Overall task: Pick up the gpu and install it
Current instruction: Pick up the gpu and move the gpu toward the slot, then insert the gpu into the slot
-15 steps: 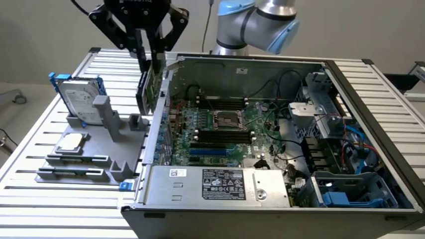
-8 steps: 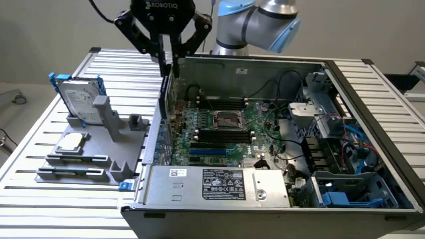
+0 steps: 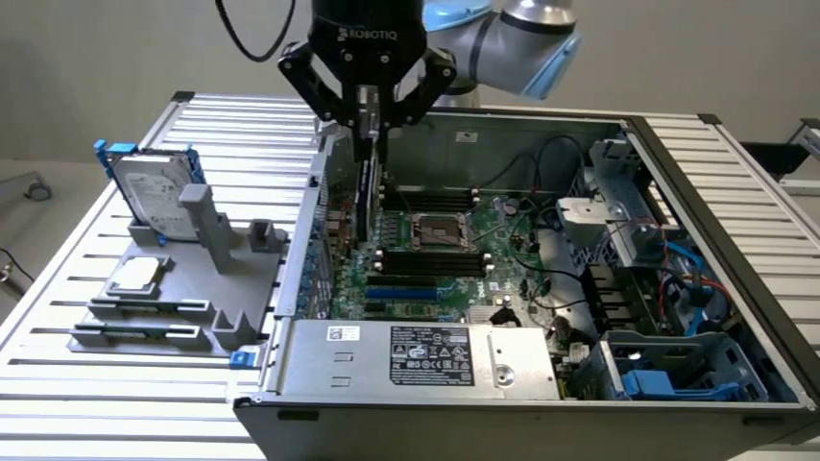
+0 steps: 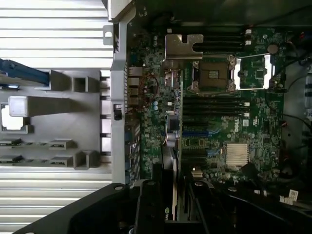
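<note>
Pinching the gpu [image 3: 373, 192], gripper [image 3: 369, 123] part-closed

The thin dark gpu [image 3: 373, 192] hangs upright and edge-on in the pincer [image 3: 369, 123] over the motherboard [image 3: 513, 245].

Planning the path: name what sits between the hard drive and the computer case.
Grey upright posts stand between the hard drive and the computer case, seen in the exterior view.

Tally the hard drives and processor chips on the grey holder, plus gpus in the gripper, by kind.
hard drive, standing on the holder: 1
processor chip, lying on the holder: 1
gpu, edge-on in the gripper over the open case: 1
Total: 3
</note>
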You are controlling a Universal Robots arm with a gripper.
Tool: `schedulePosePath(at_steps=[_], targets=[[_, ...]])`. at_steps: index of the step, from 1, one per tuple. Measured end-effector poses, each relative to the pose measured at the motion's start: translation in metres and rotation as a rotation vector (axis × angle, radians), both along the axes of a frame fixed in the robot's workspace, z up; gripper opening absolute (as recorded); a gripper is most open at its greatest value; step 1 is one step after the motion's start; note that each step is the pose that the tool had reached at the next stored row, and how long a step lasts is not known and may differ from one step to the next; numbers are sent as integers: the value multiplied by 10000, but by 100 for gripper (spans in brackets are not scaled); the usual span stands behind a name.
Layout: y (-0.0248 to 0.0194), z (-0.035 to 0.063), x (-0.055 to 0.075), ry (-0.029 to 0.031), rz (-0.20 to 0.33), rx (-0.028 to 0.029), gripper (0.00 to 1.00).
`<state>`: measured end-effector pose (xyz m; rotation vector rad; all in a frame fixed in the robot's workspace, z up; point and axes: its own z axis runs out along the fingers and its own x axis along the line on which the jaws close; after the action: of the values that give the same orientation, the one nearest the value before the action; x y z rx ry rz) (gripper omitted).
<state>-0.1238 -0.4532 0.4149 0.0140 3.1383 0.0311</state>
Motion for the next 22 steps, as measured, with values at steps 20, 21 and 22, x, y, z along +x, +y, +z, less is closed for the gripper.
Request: schedulePosePath(at_steps=[20,21,22], targets=[[227,-290,710,18,-1,-23,26],[227,-292,714,30,-1,-22,26],[227,-291,715,35,-1,-23,26]])
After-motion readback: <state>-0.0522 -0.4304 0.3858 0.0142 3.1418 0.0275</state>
